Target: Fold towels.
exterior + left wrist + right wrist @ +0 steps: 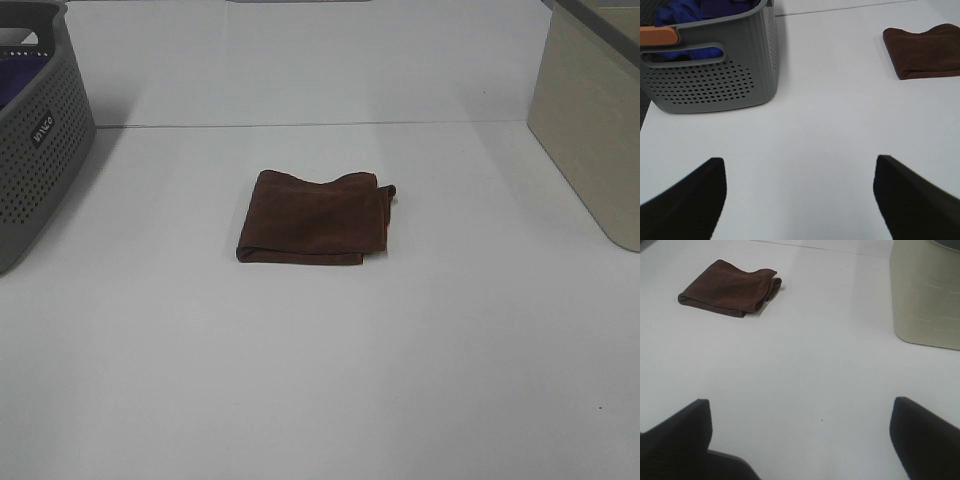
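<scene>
A dark reddish-brown towel point(315, 217) lies folded into a small rectangle in the middle of the white table. It also shows in the left wrist view point(925, 51) and in the right wrist view point(730, 287). My left gripper point(800, 197) is open and empty, hanging over bare table well away from the towel, near the grey basket. My right gripper point(802, 437) is open and empty too, over bare table, far from the towel. Neither gripper shows in the exterior high view.
A grey perforated basket point(40, 140) with purple and blue fabric point(700, 12) inside stands at the table's back left. A beige bin point(590, 120) stands at the back right, also in the right wrist view point(927, 295).
</scene>
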You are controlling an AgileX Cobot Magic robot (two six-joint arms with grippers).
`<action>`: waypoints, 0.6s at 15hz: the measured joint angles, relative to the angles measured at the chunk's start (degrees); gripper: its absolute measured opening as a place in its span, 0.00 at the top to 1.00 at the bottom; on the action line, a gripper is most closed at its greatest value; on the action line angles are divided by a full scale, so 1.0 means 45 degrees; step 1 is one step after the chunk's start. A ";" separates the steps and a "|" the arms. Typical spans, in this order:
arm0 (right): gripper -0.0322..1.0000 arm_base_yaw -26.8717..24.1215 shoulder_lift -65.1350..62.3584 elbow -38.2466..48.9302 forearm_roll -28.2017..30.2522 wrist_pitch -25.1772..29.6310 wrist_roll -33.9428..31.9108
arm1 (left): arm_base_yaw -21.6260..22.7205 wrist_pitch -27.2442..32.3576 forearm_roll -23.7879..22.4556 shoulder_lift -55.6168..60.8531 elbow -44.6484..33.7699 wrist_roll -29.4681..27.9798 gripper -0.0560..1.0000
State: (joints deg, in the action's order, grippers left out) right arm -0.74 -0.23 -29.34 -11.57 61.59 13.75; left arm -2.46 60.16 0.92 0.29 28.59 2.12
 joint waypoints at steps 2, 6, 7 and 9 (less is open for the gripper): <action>0.08 0.0000 0.0000 0.0000 0.0000 0.0000 0.0000 | 0.0000 0.0000 0.0000 0.0000 0.0000 0.0000 0.23; 0.08 0.0000 0.0000 0.0000 -0.0013 0.0000 0.0000 | 0.0000 0.0000 0.0000 0.0000 0.0000 0.0000 0.23; 0.08 0.0000 0.0000 0.0000 -0.0038 0.0000 0.0000 | 0.0000 0.0000 0.0000 0.0000 0.0000 0.0000 0.23; 0.08 0.0000 0.0000 0.0000 -0.0038 0.0000 0.0000 | 0.0000 0.0000 0.0000 0.0000 0.0000 0.0000 0.23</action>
State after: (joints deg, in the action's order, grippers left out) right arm -0.74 -0.23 -29.34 -11.75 61.59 13.75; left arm -2.46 60.16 0.92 0.29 28.59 2.12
